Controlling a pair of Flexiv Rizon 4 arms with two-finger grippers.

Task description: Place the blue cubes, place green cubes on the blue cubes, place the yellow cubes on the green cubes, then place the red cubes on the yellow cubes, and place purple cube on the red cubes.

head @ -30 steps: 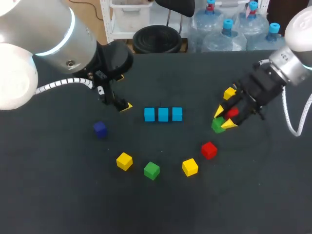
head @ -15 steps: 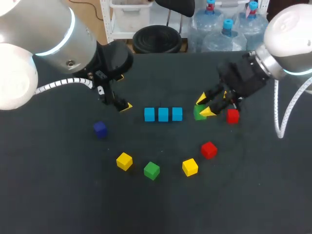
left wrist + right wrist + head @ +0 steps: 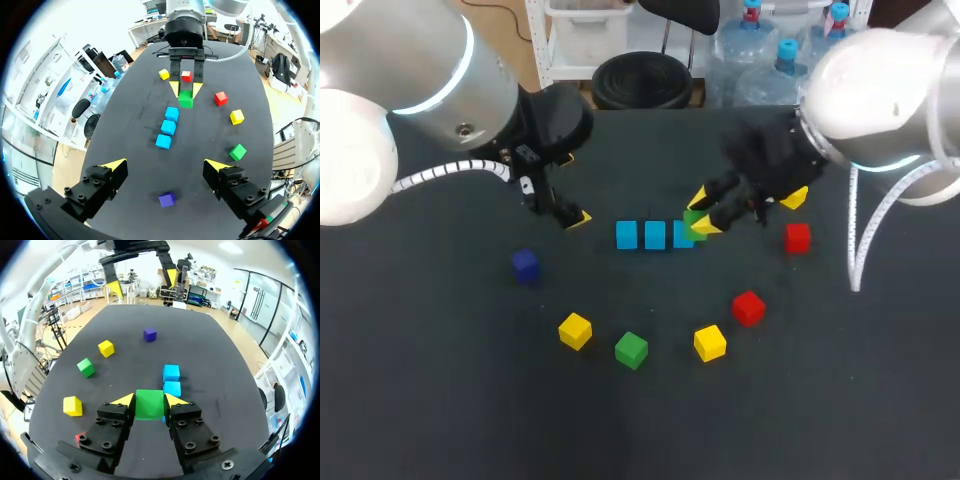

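Three blue cubes (image 3: 655, 235) lie in a row mid-table. My right gripper (image 3: 700, 222) is shut on a green cube (image 3: 696, 224), held just above the row's right end. In the right wrist view the green cube (image 3: 149, 404) sits between the yellow tips, with two blue cubes (image 3: 171, 372) ahead and the third mostly hidden under it. My left gripper (image 3: 560, 195) hangs open to the left of the row, holding nothing. In the left wrist view its open fingers (image 3: 115, 164) flank the purple cube (image 3: 167, 199), well above it.
Loose on the table are a purple cube (image 3: 525, 265), a green cube (image 3: 631, 349), three yellow cubes (image 3: 575, 330) (image 3: 710, 342) (image 3: 793, 197) and two red cubes (image 3: 748, 307) (image 3: 798, 237).
My right arm has carried the green cube leftward, from beside the red and yellow cubes to the right end of the blue row. The left arm has stayed still.
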